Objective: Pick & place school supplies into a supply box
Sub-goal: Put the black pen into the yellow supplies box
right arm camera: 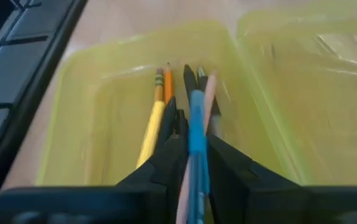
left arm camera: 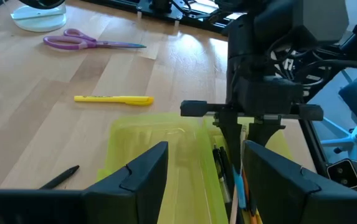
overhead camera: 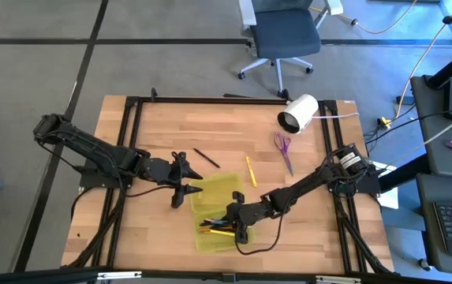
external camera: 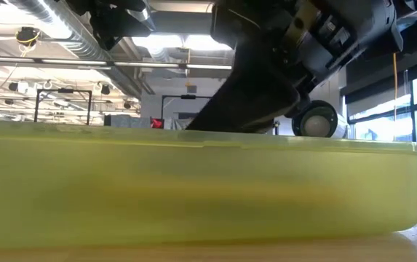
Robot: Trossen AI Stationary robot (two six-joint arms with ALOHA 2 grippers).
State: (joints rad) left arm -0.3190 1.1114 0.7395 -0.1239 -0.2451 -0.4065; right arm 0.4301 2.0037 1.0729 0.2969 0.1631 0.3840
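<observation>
Right gripper (right arm camera: 190, 155) is closed on a blue pen (right arm camera: 196, 134) above the open yellow-green box (overhead camera: 210, 207), where pencils (right arm camera: 155, 115) lie. Left gripper (overhead camera: 184, 180) is open beside the lid. Farther lie a yellow pen (overhead camera: 251, 170) and scissors (overhead camera: 283, 150).

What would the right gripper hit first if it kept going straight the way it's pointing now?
Most likely the supply box. The right gripper, shut on a blue pen, points down into the tray, toward the yellow pencil and dark pens already lying there; depth is hard to judge.
</observation>
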